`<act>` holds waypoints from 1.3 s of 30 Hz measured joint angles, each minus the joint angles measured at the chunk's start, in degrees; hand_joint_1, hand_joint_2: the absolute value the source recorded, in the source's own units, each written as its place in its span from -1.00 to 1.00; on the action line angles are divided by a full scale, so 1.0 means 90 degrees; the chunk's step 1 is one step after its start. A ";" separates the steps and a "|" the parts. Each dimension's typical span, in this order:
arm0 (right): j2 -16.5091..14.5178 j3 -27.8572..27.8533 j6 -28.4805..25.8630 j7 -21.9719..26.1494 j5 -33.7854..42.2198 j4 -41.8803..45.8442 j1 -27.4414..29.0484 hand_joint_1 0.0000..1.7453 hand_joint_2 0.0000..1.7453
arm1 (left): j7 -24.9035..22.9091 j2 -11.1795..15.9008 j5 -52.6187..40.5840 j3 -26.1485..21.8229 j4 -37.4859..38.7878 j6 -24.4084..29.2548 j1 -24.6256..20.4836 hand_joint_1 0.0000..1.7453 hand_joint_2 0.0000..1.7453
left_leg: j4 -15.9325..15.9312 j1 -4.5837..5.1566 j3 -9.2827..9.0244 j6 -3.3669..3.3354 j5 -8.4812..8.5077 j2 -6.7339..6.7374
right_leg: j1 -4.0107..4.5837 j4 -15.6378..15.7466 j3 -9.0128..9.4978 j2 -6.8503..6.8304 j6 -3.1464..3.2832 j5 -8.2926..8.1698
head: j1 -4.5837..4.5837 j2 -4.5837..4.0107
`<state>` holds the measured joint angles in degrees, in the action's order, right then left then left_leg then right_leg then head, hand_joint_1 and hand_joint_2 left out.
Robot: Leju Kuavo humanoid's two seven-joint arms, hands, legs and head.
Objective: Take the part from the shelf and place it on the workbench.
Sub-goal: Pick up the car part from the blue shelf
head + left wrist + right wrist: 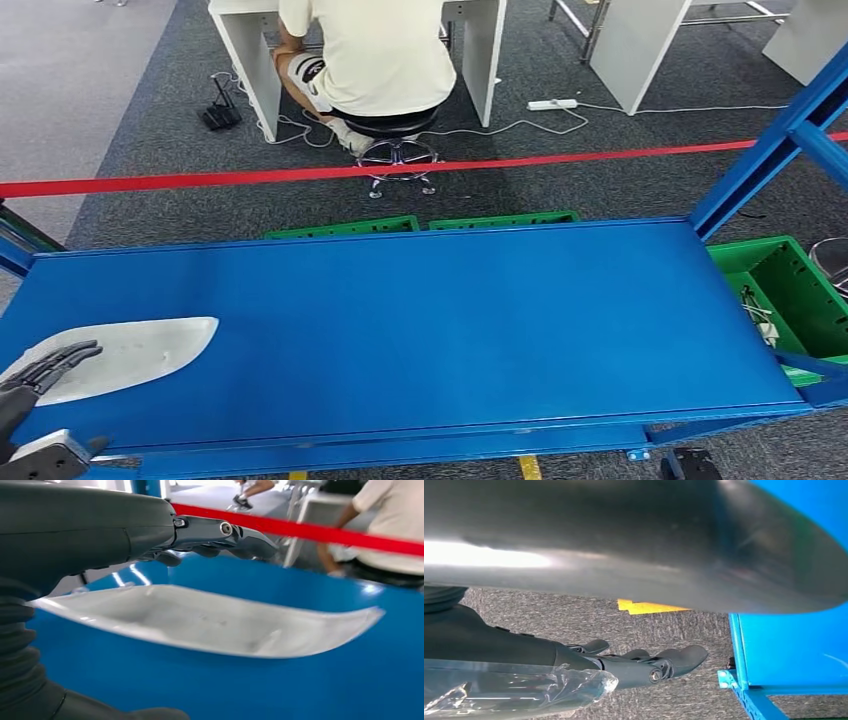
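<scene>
Left hand (40, 368) fingers spread, empty, over part (130, 355); long axis left-right.

**Cut off and blurred**

Left hand (40, 372) cropped by the head view's near-left corner, only dark fingers (62, 356) over the part (130, 355) showing. Person (375, 55) at far side cut off above the shoulders. Green bin (790, 300) clipped at right. Large grey blurred shape (624, 540) in right wrist view, unidentifiable.
</scene>
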<state>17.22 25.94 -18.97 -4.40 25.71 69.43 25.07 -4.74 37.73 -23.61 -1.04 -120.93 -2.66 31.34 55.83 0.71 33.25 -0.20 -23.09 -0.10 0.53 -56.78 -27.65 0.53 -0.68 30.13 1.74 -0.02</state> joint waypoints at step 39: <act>0.0284 0.1079 -0.0101 0.0165 0.0437 -0.0591 -0.0692 -1.00 -1.00 | -0.1499 0.0267 -0.2376 0.0917 0.1233 -0.0040 -0.0845 -1.00 1.00 | 0.0003 0.0013 -0.0001 0.0018 -0.0025 -0.0002 | -0.0017 0.0012 0.0012 -0.0003 -0.0011 0.0013 | 0.0001 0.0000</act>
<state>19.78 35.65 -19.88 -2.92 29.64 64.11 18.84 -18.23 40.14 -44.99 7.21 -109.83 -3.02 23.73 55.86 0.83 33.25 -0.04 -23.32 -0.12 0.38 -56.68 -27.54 0.50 -0.78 30.24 1.74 -0.02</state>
